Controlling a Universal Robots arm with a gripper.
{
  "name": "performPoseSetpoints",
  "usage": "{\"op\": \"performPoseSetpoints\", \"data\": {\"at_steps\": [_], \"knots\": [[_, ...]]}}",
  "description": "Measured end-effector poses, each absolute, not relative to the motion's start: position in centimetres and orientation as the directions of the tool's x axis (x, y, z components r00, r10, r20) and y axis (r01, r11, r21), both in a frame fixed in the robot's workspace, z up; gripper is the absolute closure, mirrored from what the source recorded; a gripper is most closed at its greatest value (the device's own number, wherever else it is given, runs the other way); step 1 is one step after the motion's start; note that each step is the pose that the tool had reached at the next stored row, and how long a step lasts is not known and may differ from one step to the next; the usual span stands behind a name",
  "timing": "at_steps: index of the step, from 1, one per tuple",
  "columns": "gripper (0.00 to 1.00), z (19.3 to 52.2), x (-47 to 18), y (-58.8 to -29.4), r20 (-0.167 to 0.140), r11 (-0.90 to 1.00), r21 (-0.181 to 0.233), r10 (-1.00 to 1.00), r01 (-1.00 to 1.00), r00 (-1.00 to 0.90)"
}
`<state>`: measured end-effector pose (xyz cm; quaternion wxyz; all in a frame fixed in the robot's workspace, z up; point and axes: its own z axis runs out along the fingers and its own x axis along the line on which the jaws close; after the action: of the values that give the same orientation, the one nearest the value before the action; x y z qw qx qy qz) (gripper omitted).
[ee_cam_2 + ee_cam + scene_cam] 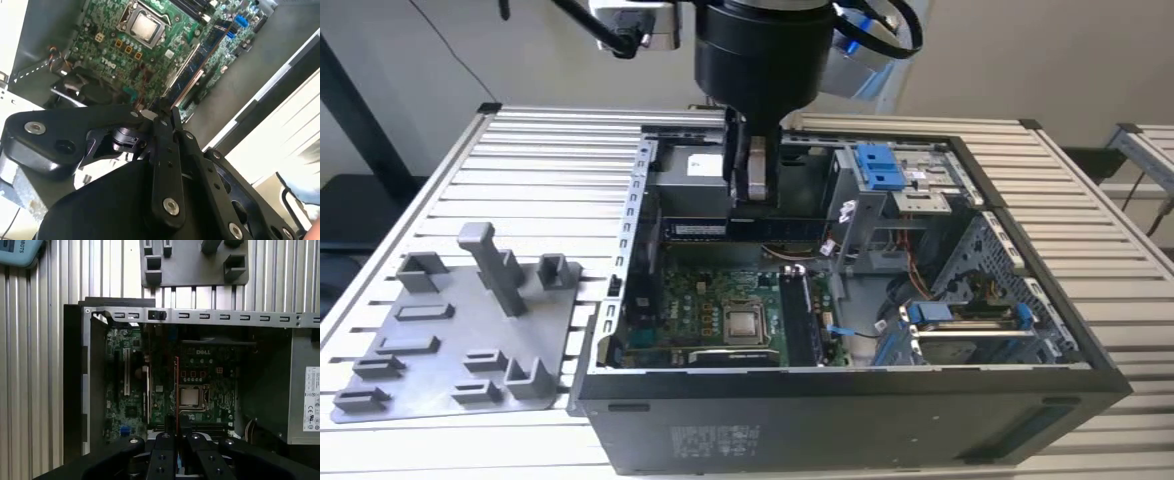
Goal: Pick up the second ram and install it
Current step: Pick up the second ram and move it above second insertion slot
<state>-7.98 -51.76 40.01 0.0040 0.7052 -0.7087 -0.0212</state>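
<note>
The gripper (750,203) is clamped on the upper edge of the second ram (790,228). It holds the stick level and on edge inside the computer case (854,378), above the motherboard (700,315). That grip leaves the lower contact edge free, presumably to meet a slot.

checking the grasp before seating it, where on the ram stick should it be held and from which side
Grip the second ram near mid-length, pinching its two flat faces at the top long edge and coming from above. It is thin and flat and stands on edge, which leaves the lower edge free. The tool holds it about this way.
</note>
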Motion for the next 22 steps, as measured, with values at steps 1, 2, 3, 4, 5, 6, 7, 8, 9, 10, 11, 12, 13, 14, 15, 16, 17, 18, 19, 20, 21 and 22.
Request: {"op": "performPoseSetpoints", "data": {"at_steps": [1,2,3,4,5,6,7,8,9,10,11,12,13,14,15,16,17,18,19,20,21,22], "knots": [[0.86,40.0,-7.6,-51.8,-0.024,0.004,0.036,-1.000,-0.999,-0.005],[0.86,40.0,-7.3,-51.8,-0.024,0.004,0.036,-1.000,-0.999,-0.005],[0.86,40.0,-6.9,-51.8,-0.024,0.004,0.036,-1.000,-0.999,-0.005],[0.86,40.0,-6.6,-51.8,-0.024,0.004,0.036,-1.000,-0.999,-0.005],[0.86,40.0,-6.3,-51.8,-0.024,0.004,0.036,-1.000,-0.999,-0.005],[0.86,40.0,-5.9,-51.8,-0.024,0.004,0.036,-1.000,-0.999,-0.005],[0.86,40.0,-5.6,-51.8,-0.024,0.004,0.037,-1.000,-0.999,-0.005],[0.86,40.0,-5.3,-51.8,-0.024,0.004,0.037,-1.000,-0.999,-0.005],[0.86,40.0,-4.9,-51.8,-0.024,0.004,0.037,-1.000,-0.999,-0.005],[0.86,40.0,-4.5,-51.8,-0.024,0.004,0.037,-1.000,-0.999,-0.005],[0.86,40.0,-4.2,-51.8,-0.024,0.004,0.037,-1.000,-0.999,-0.005],[0.86,40.0,-3.8,-51.8,-0.024,0.004,0.037,-1.000,-0.999,-0.005],[0.86,40.0,-3.5,-51.8,-0.024,0.004,0.038,-1.000,-0.999,-0.005],[0.86,40.0,-3.1,-51.8,-0.024,0.004,0.038,-1.000,-0.999,-0.005],[0.86,40.0,-2.8,-51.8,-0.024,0.004,0.038,-1.000,-0.999,-0.005],[0.86,40.0,-2.4,-51.8,-0.024,0.004,0.038,-1.000,-0.999,-0.005],[0.86,40.0,-2.1,-51.8,-0.024,0.004,0.038,-1.000,-0.999,-0.005],[0.86,40.0,-1.7,-51.8,-0.024,0.004,0.039,-1.000,-0.999,-0.005],[0.86,40.0,-1.4,-51.8,-0.024,0.004,0.039,-1.000,-0.999,-0.005],[0.86,40.0,-1.0,-51.8,-0.024,0.004,0.039,-1.000,-0.999,-0.005],[0.86,40.0,-0.7,-51.8,-0.024,0.004,0.039,-1.000,-0.999,-0.005],[0.86,40.0,-0.4,-51.8,-0.024,0.004,0.039,-1.000,-0.999,-0.005]]}}
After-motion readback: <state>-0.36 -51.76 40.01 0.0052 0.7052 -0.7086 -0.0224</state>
